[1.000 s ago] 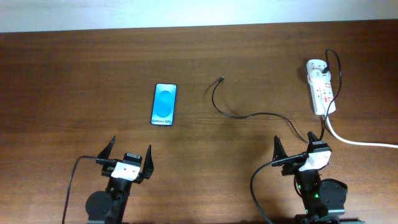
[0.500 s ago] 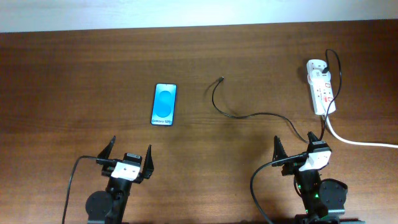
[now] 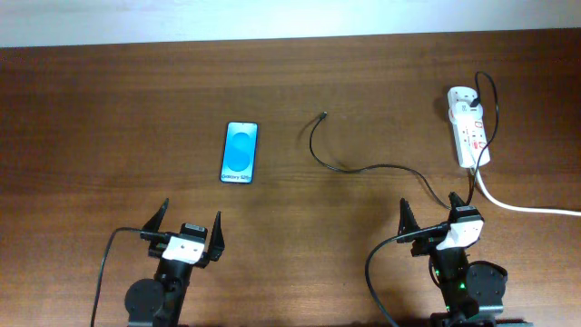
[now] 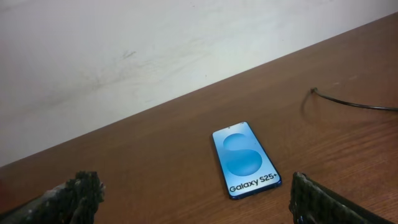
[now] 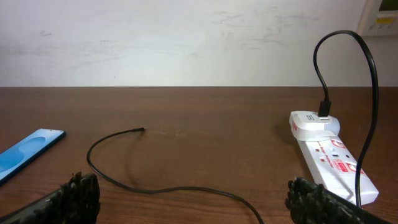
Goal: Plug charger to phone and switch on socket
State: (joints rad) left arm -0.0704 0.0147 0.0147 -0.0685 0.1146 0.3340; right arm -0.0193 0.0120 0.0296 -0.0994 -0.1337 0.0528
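Your left fingers (image 4: 84, 194) are spread wide and hold nothing, hovering over the near edge of the worktop (image 3: 109, 109). Your right fingers (image 5: 81, 198) are spread just as wide and are equally empty, at the near edge on the other side. The phone (image 3: 241, 152) lies flat and face up, ahead of the left arm and well apart from it. Its blue screen is lit, and its long side runs away from you. The charger (image 3: 340, 168) lies loose on the wood between the phone and the socket (image 3: 467, 132). Its small plug tip (image 3: 324, 114) rests on the worktop to the right of the phone, clear of it and touching nothing else. From the tip the thin black cable curves back toward you, runs right past the front of the right arm, then rises in a tall loop. Its other end is seated in the far end of the socket. The socket sits flat at the far right, and its thick white cord (image 3: 517, 207) trails off the right edge. The red switch marks show in the right wrist view, but they are too small there to tell whether they are set on or off.
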